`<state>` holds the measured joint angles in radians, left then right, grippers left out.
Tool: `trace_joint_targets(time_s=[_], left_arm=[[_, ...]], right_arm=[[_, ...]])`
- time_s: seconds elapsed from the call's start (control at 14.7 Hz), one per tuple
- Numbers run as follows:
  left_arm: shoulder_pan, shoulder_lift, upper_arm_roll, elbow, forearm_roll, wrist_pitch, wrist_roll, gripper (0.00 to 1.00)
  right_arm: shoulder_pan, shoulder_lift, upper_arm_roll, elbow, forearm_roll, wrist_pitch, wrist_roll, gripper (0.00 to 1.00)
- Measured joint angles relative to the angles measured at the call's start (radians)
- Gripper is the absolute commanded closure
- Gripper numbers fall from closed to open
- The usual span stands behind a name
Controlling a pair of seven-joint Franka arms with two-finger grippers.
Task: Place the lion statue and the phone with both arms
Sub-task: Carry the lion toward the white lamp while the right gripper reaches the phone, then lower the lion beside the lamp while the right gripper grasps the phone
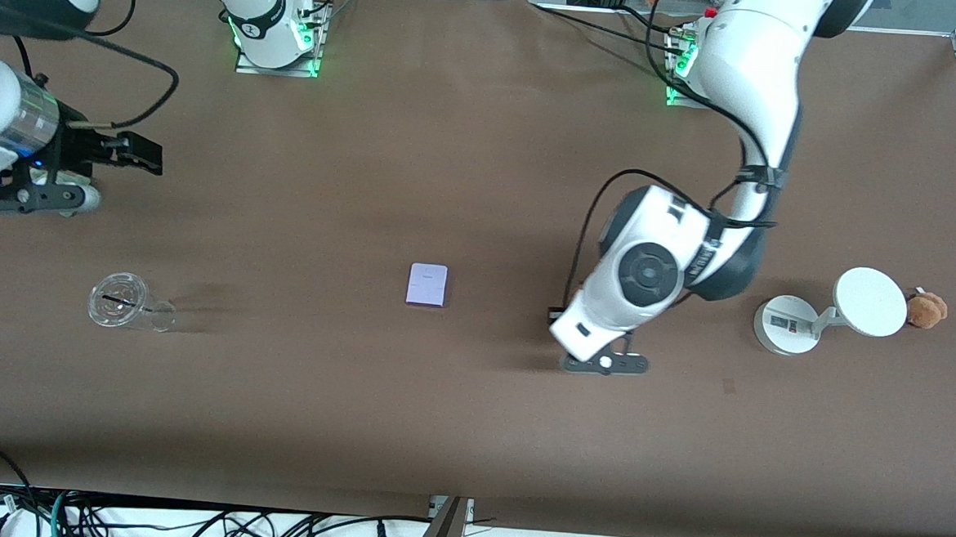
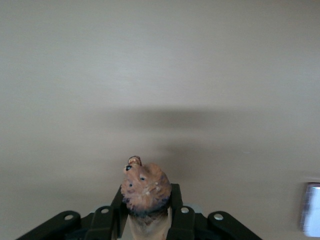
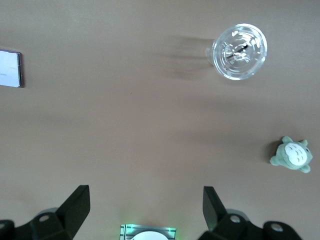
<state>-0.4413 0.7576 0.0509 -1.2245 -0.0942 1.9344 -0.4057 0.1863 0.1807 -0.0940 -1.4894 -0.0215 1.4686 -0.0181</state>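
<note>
Left gripper (image 2: 145, 220): clenched on your lion (image 2: 145, 190), well above the table beside the phone (image 1: 427, 285), still carrying it.
Right gripper (image 3: 145, 210): released, waiting high above the table's cup (image 1: 120, 301) end.

The bench (image 1: 453, 431) is plain matte brown. The phone (image 1: 427, 285) is pale lavender-white with a faint mark. The lion statue (image 2: 145, 190) is orange-brown — darker at the mane's edge. The stand (image 1: 819, 319) is white, the plush toy (image 1: 927, 309) orange-brown, the cup (image 1: 120, 301) clear — another toy (image 3: 292, 155) is green with a white belly.
</note>
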Motion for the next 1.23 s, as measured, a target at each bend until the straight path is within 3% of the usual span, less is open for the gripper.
trace_joint_targets(time_s=[0.34, 0.75, 1.23], left_arm=[[0.097, -0.123, -0.001, -0.206, 0.054, 0.029, 0.087, 1.0], [0.22, -0.258, -0.002, -0.504, 0.097, 0.232, 0.229, 1.0], [0.276, -0.3, -0.008, -0.731, 0.097, 0.497, 0.252, 1.0]], right_arm=[[0.073, 0.108, 0.011, -0.001, 0.015, 0.098, 0.011, 0.0], [0.158, 0.281, 0.014, -0.002, 0.128, 0.32, 0.161, 0.0], [0.333, 0.425, 0.018, 0.0, 0.135, 0.536, 0.376, 0.0]])
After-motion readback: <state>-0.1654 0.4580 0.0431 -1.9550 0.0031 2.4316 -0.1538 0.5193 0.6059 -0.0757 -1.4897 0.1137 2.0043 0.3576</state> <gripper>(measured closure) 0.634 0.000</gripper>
